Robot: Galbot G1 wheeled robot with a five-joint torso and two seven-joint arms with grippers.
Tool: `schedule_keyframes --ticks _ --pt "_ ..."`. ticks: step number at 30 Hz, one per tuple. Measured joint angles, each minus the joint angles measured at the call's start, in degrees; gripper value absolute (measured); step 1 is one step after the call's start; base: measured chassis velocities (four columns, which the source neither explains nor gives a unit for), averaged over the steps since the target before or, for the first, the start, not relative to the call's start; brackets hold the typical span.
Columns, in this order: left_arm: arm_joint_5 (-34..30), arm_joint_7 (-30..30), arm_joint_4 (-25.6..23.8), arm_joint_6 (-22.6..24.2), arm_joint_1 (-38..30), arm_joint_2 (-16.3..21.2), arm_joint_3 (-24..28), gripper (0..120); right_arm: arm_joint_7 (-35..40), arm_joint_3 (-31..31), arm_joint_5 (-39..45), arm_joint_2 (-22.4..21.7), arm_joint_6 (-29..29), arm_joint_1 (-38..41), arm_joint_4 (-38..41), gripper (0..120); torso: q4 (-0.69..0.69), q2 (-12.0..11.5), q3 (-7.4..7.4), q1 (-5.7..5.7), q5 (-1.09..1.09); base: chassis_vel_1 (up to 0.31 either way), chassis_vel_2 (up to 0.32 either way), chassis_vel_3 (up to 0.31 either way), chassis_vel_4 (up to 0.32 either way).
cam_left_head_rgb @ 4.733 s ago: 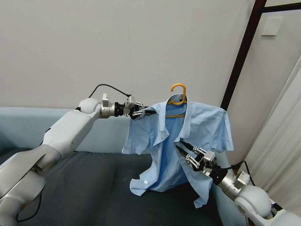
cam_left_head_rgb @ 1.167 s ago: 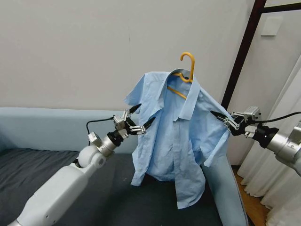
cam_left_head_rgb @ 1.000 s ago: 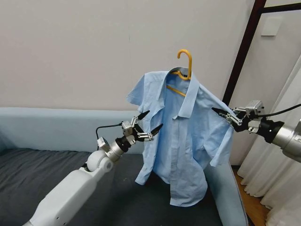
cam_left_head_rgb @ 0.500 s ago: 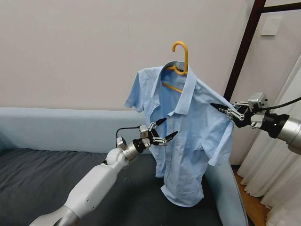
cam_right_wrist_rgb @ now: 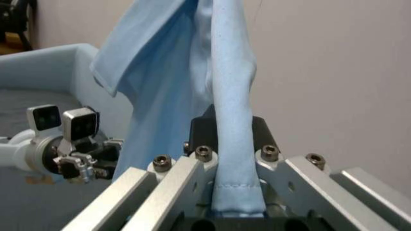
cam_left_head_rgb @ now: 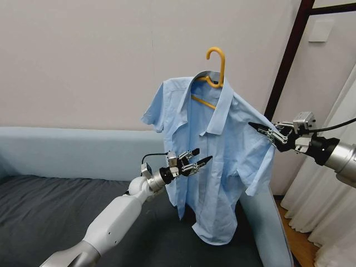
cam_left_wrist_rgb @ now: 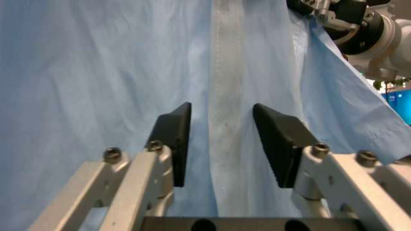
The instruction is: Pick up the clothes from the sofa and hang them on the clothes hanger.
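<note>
Two grippers: both at the shirt [cam_left_head_rgb: 222, 167], which is on the orange hanger [cam_left_head_rgb: 216, 61] above the sofa's [cam_left_head_rgb: 55, 150] right end.
Right gripper [cam_left_head_rgb: 261, 130]: clamped on the sleeve hem.
Left gripper [cam_left_head_rgb: 199, 157]: jaws wide, astride the front placket [cam_left_wrist_rgb: 224, 96].
Change: left gripper has crossed from the shirt's edge to its front.
Meaning: second grasp likely pending; hanging unfinished.

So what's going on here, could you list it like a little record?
shirt: light blue, on a yellow hanger, raised above the sofa
right gripper: shut on the shirt's sleeve
left gripper: open, facing the shirt's front button strip, not gripping
sofa: light blue back, dark seat
</note>
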Motion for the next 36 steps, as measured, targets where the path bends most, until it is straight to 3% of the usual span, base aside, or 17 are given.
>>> schedule_keyframes --ticks 10,24,30,36 --pt "0.1 -1.0 -0.3 -0.3 -2.6 1.8 0.2 1 0.6 -0.1 0.0 0.5 0.3 0.2 -0.9 2 0.00 0.0 0.00 0.00 0.00 0.000 0.000 0.000 0.000" --pt "6.3 -7.6 -1.0 -4.8 -5.6 3.8 -1.5 0 1.1 -0.1 0.7 0.9 0.2 0.2 -0.2 2 0.00 0.0 0.00 0.00 0.00 0.000 0.000 0.000 0.000" --pt "10.1 -11.7 -1.4 -6.2 -2.7 3.1 -0.9 0 2.6 -0.1 8.2 0.8 -0.1 0.0 1.6 2 0.00 0.0 0.00 0.00 0.00 0.000 0.000 0.000 0.000" --pt "11.0 -20.2 -4.1 -8.9 0.1 2.0 0.2 0 5.7 0.0 14.0 1.0 -0.1 -0.3 4.9 2 -0.02 0.0 0.00 0.00 0.00 0.000 0.000 0.000 0.000"
